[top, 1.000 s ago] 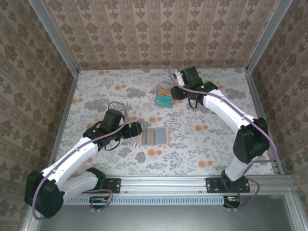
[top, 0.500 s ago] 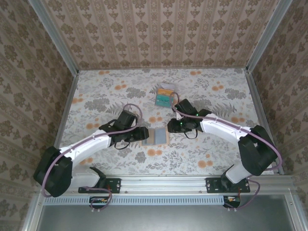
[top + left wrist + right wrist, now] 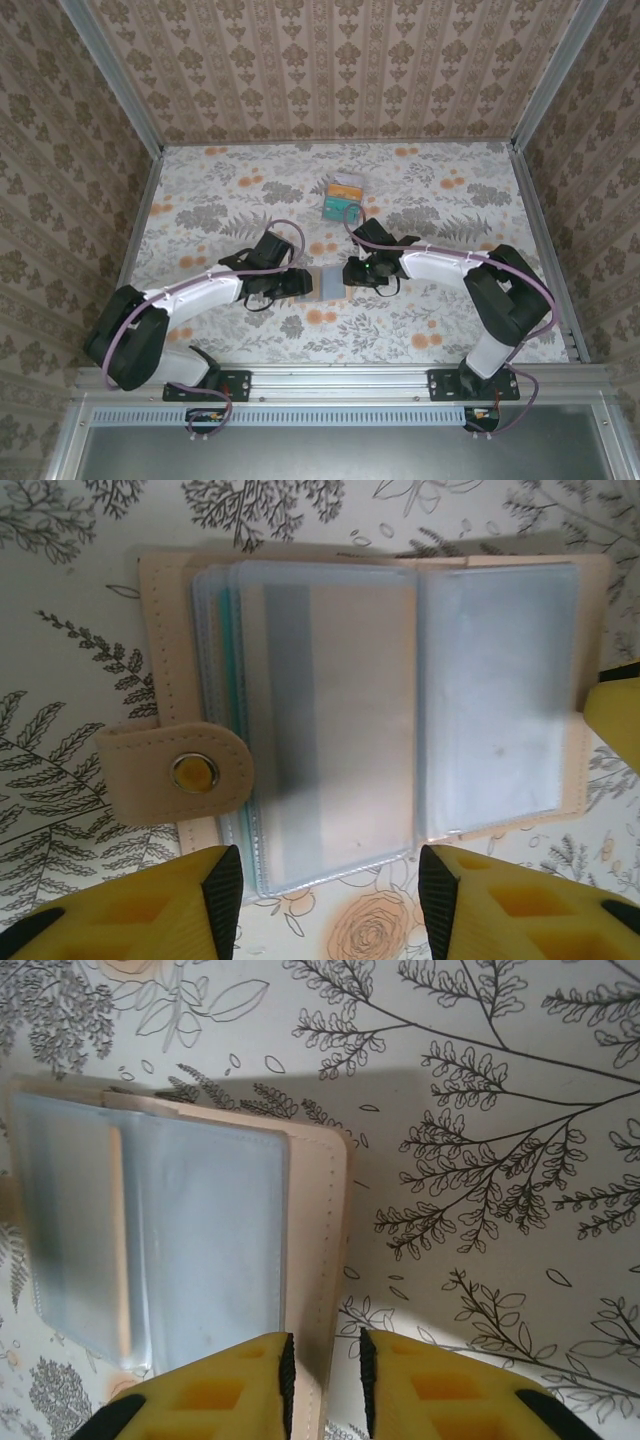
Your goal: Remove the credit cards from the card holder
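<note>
Your card holder (image 3: 328,282) lies open and flat on the floral table (image 3: 220,200), about midway across and a little toward the near side, with a gripper at each end of it. The left gripper (image 3: 303,283) is at its left edge and the right gripper (image 3: 350,274) at its right edge.

In your left wrist view, the holder shows clear plastic sleeves fanned across both panels, a tan rim around them, and a tan strap with a brass snap (image 3: 195,772) lying over the left side. A pale card with a grey stripe sits in the front sleeve of the left panel, and a thin teal edge (image 3: 226,670) peeks out among the sleeves behind it. Your left jaws stand partly open, roughly as wide as one sleeve panel. The yellow fingers (image 3: 130,905) are just short of the holder's edge and have hold of nothing.

In your right wrist view, the right jaws are drawn in to a narrow slot. The holder's tan rim (image 3: 335,1260) runs straight into that slot between the fingertips. You cannot tell from here whether the pads are pinching the rim or only sitting over it.

The loose credit cards (image 3: 342,199), teal with orange showing on top, rest in a small stack on the far side of the holder. They are well apart from it and just far of the right arm's wrist.
</note>
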